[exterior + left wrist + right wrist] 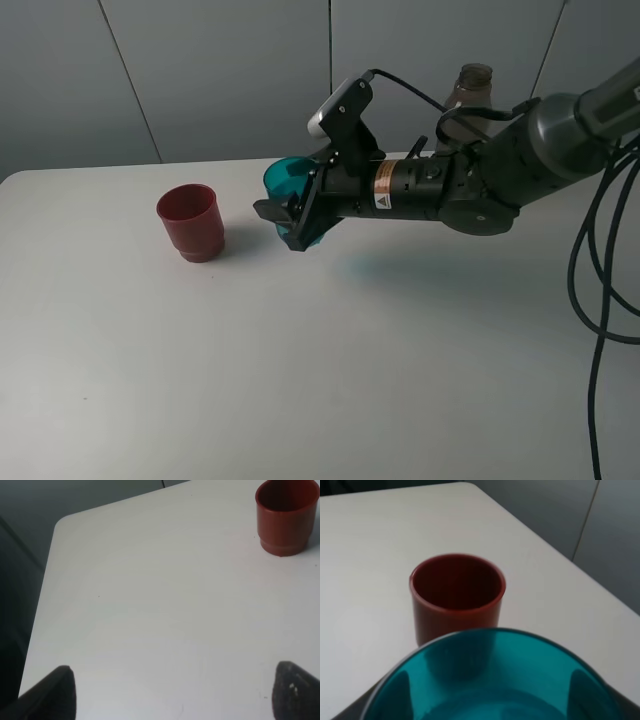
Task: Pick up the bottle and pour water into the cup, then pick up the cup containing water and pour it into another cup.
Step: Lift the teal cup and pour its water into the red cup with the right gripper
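The teal-blue translucent plastic tumbler (283,181) is hanging above the table just left of the centre of the high view. It is tilting toward the left, and the right gripper (303,207) is clamping it between its black fingers. The gripper is covering most of the tumbler's wall, and I cannot tell whether water is inside. In the right wrist view the frame edge is cutting off all but its rim.

The dark red opaque squat cup (188,222) is standing upright at the left of the high view, apart from the tumbler. The smoky grey-brown plastic bottle (470,85) is standing at the upper right, and the right arm (470,185) is hiding everything below its shoulder.

The left gripper (172,692) is showing only in its own wrist view, as two dark fingertips (55,692) standing well apart over the white table (300,380).

Counting: one bottle, two cups, two grippers.
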`<action>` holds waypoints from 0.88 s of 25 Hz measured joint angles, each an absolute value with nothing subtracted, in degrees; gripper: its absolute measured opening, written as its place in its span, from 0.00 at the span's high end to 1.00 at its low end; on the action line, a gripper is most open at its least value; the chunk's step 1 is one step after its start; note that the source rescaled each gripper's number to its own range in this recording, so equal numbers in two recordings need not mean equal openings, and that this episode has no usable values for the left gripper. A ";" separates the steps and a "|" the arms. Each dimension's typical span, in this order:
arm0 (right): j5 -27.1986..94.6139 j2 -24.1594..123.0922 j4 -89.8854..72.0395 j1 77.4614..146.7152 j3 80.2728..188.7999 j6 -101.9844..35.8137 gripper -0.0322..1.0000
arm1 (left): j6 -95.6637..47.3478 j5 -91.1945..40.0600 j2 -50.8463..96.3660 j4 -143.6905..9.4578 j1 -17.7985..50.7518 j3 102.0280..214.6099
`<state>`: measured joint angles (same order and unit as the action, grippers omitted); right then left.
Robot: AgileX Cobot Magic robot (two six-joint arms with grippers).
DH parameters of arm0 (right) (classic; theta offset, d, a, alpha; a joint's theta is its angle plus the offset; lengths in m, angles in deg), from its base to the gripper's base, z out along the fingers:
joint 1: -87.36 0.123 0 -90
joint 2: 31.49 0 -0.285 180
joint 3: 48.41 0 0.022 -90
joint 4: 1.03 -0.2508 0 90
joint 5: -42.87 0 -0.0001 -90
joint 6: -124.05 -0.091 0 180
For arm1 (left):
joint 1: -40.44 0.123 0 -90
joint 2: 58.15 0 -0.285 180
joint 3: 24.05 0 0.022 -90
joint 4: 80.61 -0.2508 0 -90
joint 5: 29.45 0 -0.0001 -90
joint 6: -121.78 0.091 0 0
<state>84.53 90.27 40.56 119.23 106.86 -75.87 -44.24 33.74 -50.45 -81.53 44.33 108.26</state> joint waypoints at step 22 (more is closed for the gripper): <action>58.79 95.42 43.81 121.98 133.75 -90.45 0.87 | -44.13 33.74 -50.45 -81.53 44.33 108.26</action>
<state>58.79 95.42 43.81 121.98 133.75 -90.45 -44.13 33.74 -50.45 -81.53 44.33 108.26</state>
